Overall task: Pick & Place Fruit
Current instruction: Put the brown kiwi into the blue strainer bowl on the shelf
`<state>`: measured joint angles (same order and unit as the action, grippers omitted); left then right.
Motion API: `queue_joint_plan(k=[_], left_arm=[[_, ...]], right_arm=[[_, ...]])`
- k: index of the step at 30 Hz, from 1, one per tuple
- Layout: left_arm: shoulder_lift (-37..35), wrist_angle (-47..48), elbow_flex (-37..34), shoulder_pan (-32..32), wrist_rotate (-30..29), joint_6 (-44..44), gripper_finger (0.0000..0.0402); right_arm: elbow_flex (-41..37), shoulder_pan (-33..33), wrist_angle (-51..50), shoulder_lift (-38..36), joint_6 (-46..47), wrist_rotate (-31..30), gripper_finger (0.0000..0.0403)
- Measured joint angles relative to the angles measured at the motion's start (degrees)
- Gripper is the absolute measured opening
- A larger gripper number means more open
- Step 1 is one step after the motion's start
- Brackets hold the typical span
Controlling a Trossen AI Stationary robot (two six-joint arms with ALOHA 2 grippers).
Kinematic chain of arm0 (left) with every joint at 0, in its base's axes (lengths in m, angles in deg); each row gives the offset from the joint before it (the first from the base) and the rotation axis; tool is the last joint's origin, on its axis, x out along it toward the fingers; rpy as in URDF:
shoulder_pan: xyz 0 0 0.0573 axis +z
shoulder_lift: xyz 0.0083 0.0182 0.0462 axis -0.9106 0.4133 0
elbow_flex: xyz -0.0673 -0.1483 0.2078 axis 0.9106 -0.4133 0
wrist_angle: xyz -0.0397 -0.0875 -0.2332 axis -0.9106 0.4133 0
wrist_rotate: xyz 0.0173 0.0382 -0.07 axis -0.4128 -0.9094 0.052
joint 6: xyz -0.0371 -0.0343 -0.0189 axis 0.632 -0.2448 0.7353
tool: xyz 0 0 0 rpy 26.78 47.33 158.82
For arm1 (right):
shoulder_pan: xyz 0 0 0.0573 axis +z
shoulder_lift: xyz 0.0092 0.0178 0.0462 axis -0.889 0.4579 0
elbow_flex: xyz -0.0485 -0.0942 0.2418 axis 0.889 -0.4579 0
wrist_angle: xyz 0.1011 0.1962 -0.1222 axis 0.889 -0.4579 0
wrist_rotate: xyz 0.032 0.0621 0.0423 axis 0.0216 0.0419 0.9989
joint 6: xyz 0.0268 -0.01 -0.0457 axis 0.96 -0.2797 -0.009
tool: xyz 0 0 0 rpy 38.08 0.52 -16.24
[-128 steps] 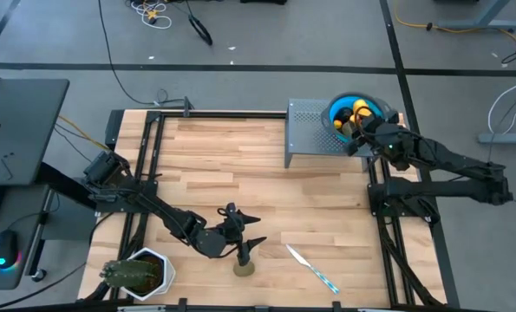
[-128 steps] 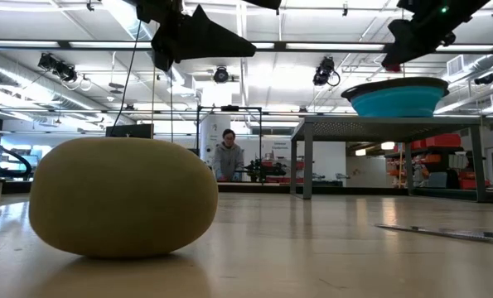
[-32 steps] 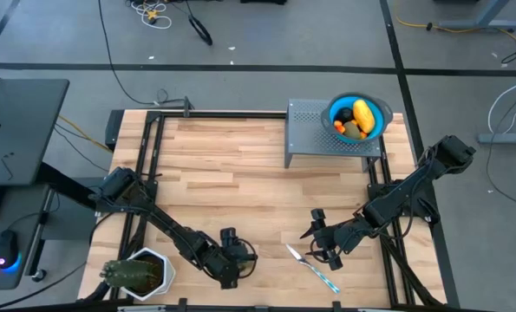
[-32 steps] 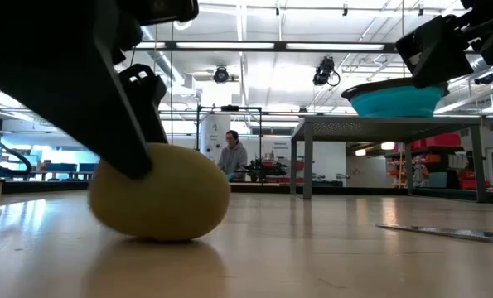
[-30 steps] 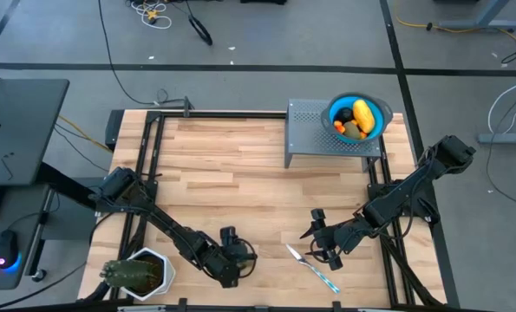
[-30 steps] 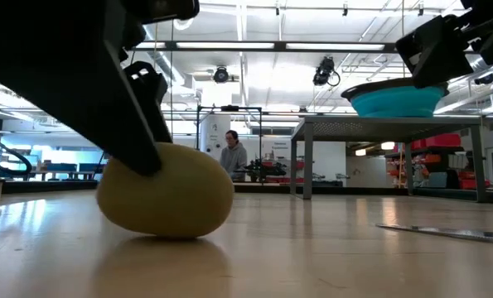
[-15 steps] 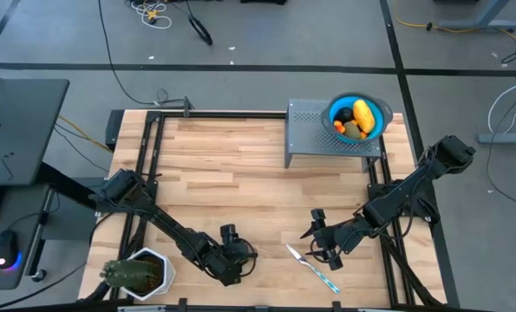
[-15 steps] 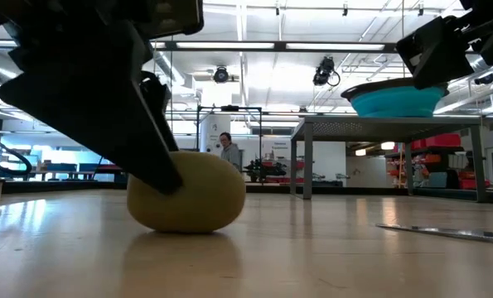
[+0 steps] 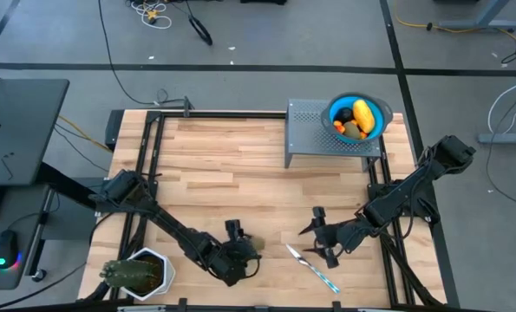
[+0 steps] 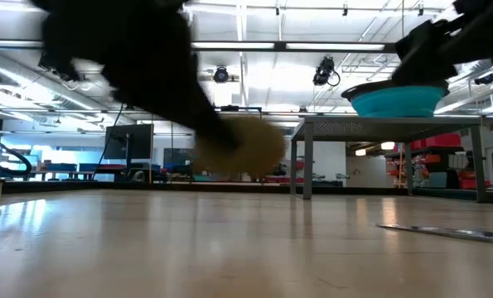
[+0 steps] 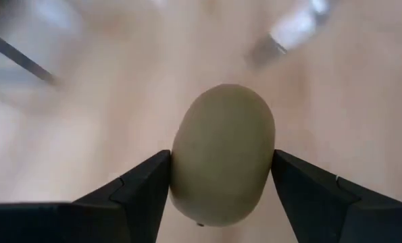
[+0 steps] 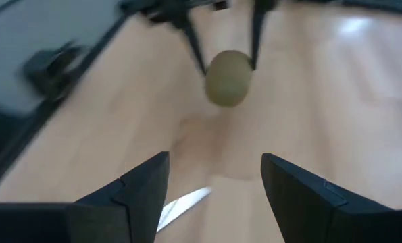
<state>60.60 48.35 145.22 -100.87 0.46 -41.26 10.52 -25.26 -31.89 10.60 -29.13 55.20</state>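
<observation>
Olive-brown fruit (image 11: 222, 154) now off desk (image 9: 231, 165), lifted clear by left gripper (image 11: 221, 177); half a second ago it sat on wood under closing fingers. Grasp made, handover to right gripper comes next, I'd judge.

Right gripper (image 12: 214, 192) hovers near knife (image 9: 311, 267), fingers spread, holding nothing.

Count: one fruit in grip; bowl holds one yellow, one olive-brown, one black, some orange-red bits. One knife, one potted plant (image 9: 132, 274).
</observation>
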Motion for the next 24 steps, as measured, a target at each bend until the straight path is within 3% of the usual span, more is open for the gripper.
queue_joint_plan(k=[4, 6, 12, 15, 24], left_arm=[[0.0, -6.5, 0.5, 1.0, -14.7, -13.3, 0.0258], [0.0, -12.2, 0.6, 1.6, -19.3, -23.1, 0.0258], [0.0, -25.5, 0.6, 4.3, -22.9, -47.4, 0.0258], [0.0, -30.2, 0.6, 5.5, -23.4, -53.7, 0.0258], [-0.2, -35.8, 0.6, 5.7, -22.5, -66.7, 0.0258]], right_arm=[[-0.7, -0.1, 2.3, 0.0, 2.8, -10.7, 0.0245], [-1.0, -0.3, 3.8, 0.0, 3.5, -13.6, 0.0245], [-2.3, -1.5, 14.8, 0.0, 6.1, -15.1, 0.0246], [-3.0, -2.1, 21.1, 0.0, 6.1, -15.2, 0.0246], [-3.1, -3.4, 22.8, -0.4, 2.9, -15.1, 0.0261]])
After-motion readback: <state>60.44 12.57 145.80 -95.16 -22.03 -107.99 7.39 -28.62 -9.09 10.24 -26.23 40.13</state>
